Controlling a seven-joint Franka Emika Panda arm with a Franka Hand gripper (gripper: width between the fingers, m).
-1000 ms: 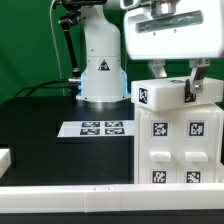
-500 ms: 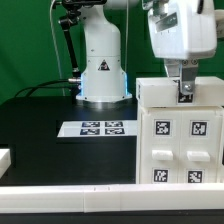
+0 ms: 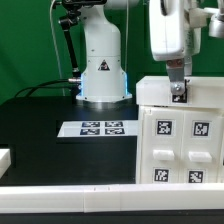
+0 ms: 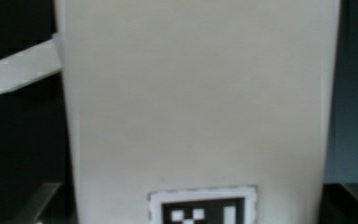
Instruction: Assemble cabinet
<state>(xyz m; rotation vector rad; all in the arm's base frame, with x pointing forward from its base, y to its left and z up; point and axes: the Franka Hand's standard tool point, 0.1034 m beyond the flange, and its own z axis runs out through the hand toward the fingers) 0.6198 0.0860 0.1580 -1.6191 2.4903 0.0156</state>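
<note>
Atop the cabinet [image 3: 180,135], the pincer [image 3: 178,92] touches its top; grip state unclear.

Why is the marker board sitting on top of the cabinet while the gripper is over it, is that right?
Not quite: the marker board lies flat on the black table, at the exterior view's left of the cabinet, as the exterior view shows. The gripper is indeed over the cabinet.

The exterior view is bright and evenly lit, with white parts glowing against the dark table [image 3: 40,125]. It looks a bit grainy. The robot base [image 3: 103,60] shines a little. The wrist view is dimmer and blurry, and the cabinet [image 4: 194,100] looks soft and grey.
</note>
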